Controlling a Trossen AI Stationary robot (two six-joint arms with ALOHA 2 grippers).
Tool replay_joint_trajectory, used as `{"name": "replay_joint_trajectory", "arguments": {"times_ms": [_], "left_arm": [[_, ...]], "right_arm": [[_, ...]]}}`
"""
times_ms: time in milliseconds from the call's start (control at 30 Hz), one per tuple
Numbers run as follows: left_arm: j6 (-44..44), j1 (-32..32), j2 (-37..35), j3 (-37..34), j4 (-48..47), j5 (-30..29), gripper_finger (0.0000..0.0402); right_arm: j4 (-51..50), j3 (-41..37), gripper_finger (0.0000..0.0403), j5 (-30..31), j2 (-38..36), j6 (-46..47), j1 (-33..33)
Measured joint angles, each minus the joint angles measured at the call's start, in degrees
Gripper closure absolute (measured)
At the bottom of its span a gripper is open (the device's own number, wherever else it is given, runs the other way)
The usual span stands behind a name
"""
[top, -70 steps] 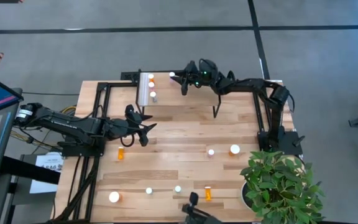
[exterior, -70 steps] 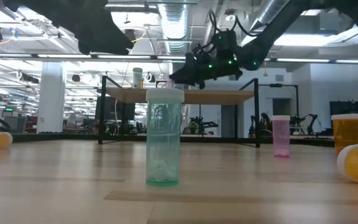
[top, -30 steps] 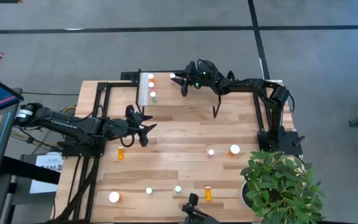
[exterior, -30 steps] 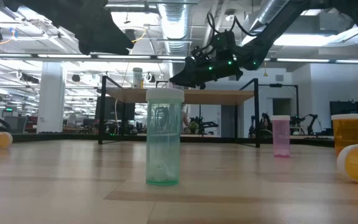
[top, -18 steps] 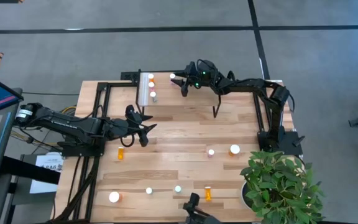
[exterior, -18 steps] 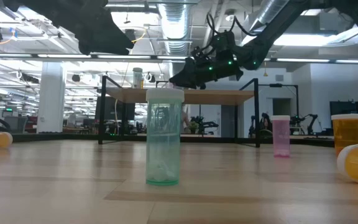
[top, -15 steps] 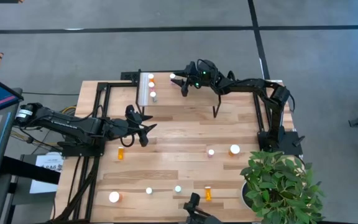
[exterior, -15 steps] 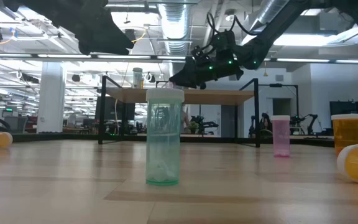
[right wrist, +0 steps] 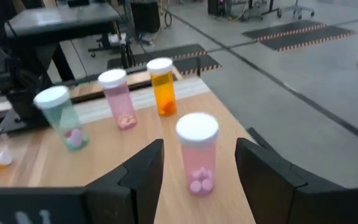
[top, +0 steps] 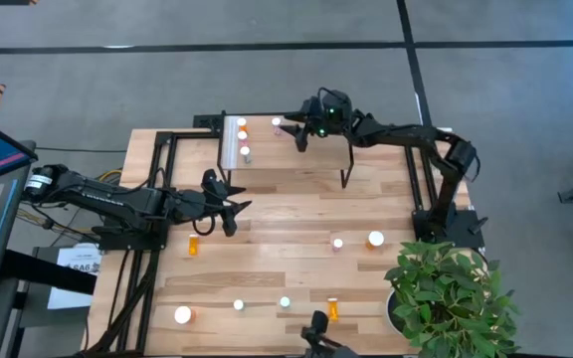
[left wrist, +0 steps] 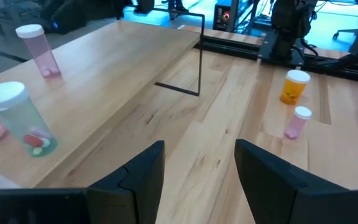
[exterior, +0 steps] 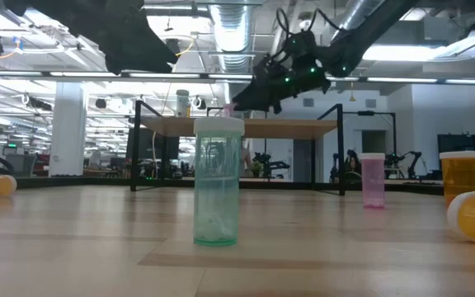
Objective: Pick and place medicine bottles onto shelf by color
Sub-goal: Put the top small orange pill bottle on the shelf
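Shelf [top: 291,149] is carrying four bottles. Right hand [top: 301,132] is hovering open just right of pink bottle [right wrist: 196,154], gripping nothing. Left hand [top: 229,211] is waiting open over tabletop [top: 286,229]

Robotics lab: exposed ceiling ducts [exterior: 229,25], more arm rigs [exterior: 402,161].

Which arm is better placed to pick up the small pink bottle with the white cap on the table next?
Likely the left. Its open gripper hangs over the tabletop, nearer the small pink bottle, while the right gripper is open over the raised wooden shelf.
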Motion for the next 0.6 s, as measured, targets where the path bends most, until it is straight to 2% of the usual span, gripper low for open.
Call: {"name": "replay_joint_trajectory", "arguments": {"times_ms": [300, 600], "left_arm": [[-0.59, 0.00, 0.00, 0.00, 0.02, 1.05, 0.0218], [-1.80, 0.00, 0.00, 0.00, -1.24, 1.16, 0.0218]], "right_arm": [[-6.63, -2.55, 0.0188, -0.01, -7.74, -1.82, 3.03], [-2.72, -16.95, 0.0190, 0.23, -18.36, -0.52, 9.90]]}}
